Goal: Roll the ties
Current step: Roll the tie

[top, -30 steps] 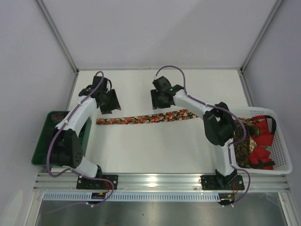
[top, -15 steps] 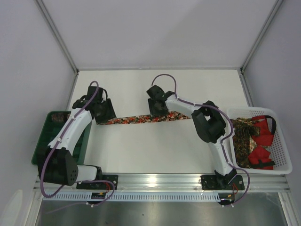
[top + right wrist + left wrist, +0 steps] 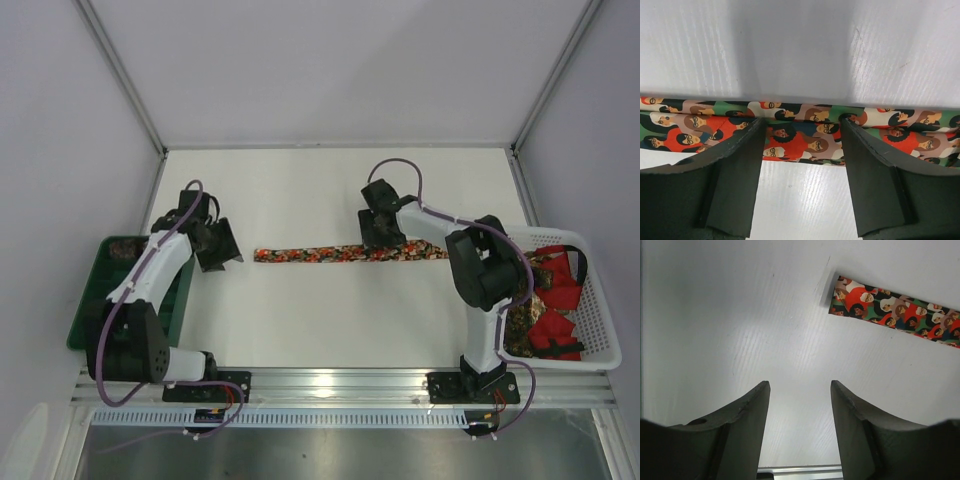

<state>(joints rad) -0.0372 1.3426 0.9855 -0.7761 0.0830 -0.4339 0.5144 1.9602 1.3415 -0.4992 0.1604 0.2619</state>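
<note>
One tie point(image 3: 320, 253) lies flat and stretched out left to right across the middle of the table. It is printed with small faces in red, green, brown and black. My right gripper point(image 3: 377, 238) is open and low over the tie's right part. In the right wrist view both fingers point(image 3: 735, 165) reach the tie's near edge, with the tie point(image 3: 805, 135) between and beyond them. My left gripper point(image 3: 221, 251) is open and empty, a short way left of the tie's narrow left end point(image 3: 880, 310). The left gripper point(image 3: 800, 385) has only bare table between its fingers.
A white basket point(image 3: 600, 350) at the right edge holds more patterned ties point(image 3: 522, 305) and red fabric point(image 3: 550, 330). A green tray point(image 3: 85, 315) at the left edge holds a dark rolled item point(image 3: 124, 246). Grey walls close in the back and sides.
The tie has shifted to the right, and the right gripper has moved right with it. The left gripper, which was at the tie's left end, now stands apart from it.
</note>
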